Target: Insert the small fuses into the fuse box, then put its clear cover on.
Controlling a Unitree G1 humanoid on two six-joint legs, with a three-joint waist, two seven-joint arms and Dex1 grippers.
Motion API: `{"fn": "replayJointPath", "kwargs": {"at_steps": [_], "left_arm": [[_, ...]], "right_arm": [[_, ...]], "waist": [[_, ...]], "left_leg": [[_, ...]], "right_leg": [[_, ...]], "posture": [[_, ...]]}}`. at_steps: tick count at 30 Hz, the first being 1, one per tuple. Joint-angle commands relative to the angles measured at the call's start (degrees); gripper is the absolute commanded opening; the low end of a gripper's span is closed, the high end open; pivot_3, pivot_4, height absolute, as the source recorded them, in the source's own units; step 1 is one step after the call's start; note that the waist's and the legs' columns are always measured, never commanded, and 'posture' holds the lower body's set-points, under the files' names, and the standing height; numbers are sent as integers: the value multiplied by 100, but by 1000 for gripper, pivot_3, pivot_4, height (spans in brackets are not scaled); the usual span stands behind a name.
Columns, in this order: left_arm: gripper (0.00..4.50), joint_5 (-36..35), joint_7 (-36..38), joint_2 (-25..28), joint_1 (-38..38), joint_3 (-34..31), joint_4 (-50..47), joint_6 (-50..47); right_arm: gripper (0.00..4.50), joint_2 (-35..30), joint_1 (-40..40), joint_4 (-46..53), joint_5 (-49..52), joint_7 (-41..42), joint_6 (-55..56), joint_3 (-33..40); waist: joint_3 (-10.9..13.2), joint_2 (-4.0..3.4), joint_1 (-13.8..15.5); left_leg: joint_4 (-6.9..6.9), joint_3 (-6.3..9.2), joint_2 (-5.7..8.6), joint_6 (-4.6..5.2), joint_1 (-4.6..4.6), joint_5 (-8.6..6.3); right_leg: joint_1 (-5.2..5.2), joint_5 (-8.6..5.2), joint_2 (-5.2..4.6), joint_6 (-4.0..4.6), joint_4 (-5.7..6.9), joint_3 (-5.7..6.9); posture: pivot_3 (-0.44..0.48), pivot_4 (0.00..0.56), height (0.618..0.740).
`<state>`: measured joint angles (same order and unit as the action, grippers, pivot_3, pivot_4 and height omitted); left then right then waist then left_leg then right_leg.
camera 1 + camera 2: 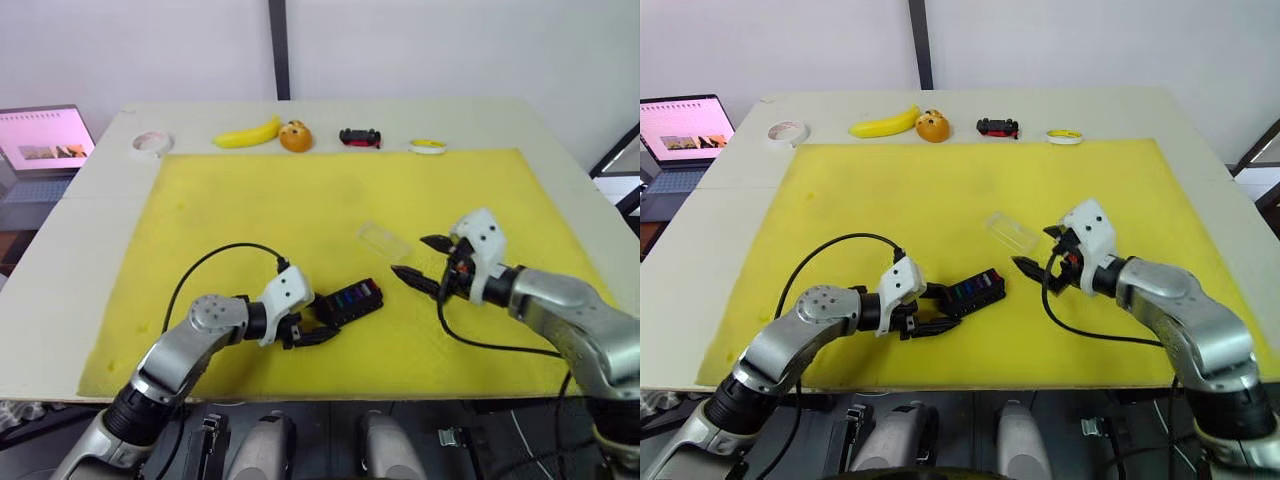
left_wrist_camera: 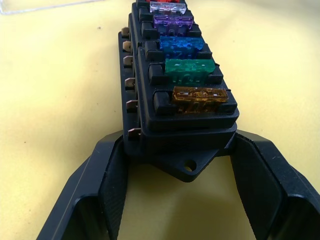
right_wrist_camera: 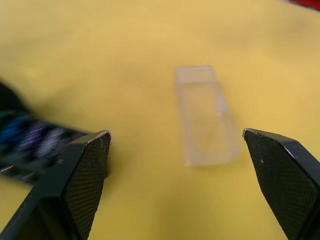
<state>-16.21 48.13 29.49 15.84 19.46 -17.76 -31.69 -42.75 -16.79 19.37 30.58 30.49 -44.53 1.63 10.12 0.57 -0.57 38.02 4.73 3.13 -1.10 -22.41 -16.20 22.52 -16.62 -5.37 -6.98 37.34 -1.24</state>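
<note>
The fuse box [image 1: 349,300] is seen on the yellow mat [image 1: 250,200] near the front middle, lying at a slant with its far end pointing right. Its near end is gripped by the left gripper [image 1: 312,336], whose two black fingers [image 2: 100,195] are pressed against the box's sides at the mounting tab. The small fuses [image 2: 190,70] are seated in a row along the top of the box: orange nearest the gripper, then green, blue, purple and a pale one, with a trace of red at the far end. A row of metal tabs is visible along one side of the box.

The clear cover [image 1: 385,238] lies flat on the mat just beyond and to the right of the box, apart from it. The right gripper [image 1: 424,262] is held just right of the cover, its fingers [image 3: 85,170] spread wide and nothing held between them; the cover is framed between them in the right wrist view.

Along the far edge of the bench [image 1: 560,150], from left to right, a tape roll [image 1: 152,143], a banana [image 1: 247,133], an orange [image 1: 295,136], a toy car [image 1: 360,137] and a yellow ring [image 1: 428,146] are laid out. A laptop [image 1: 42,140] stands open to the far left.
</note>
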Motion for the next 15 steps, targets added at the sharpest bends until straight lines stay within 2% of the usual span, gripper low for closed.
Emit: {"fn": "replayJointPath", "kwargs": {"at_steps": [1, 9, 15], "left_arm": [[2530, 131, 16, 38, -61, -23, 169, 186], [2530, 248, 88, 102, -50, 34, 251, 303], [2530, 285, 165, 52, 133, 46, 380, 313]], "right_arm": [[4500, 150, -345, -376, -331, 64, 144, -240], [4500, 645, -887, -1160, -865, 196, 414, -673], [4500, 806, -935, -1359, -1061, 337, 588, -655]], "waist": [[0, 0, -4], [-1, -2, -8], [0, -3, -8]], "left_leg": [[0, 0, 1, 0, 0, 0], [0, 0, 1, -1, 0, 1], [0, -1, 3, -2, 0, 1]], "right_leg": [[0, 0, -1, 0, 0, 0], [3, 0, -1, 0, 2, -1], [4, 1, -1, 0, 3, -1]], "posture": [[0, 150, 740], [0, 150, 740], [0, 150, 740]]}}
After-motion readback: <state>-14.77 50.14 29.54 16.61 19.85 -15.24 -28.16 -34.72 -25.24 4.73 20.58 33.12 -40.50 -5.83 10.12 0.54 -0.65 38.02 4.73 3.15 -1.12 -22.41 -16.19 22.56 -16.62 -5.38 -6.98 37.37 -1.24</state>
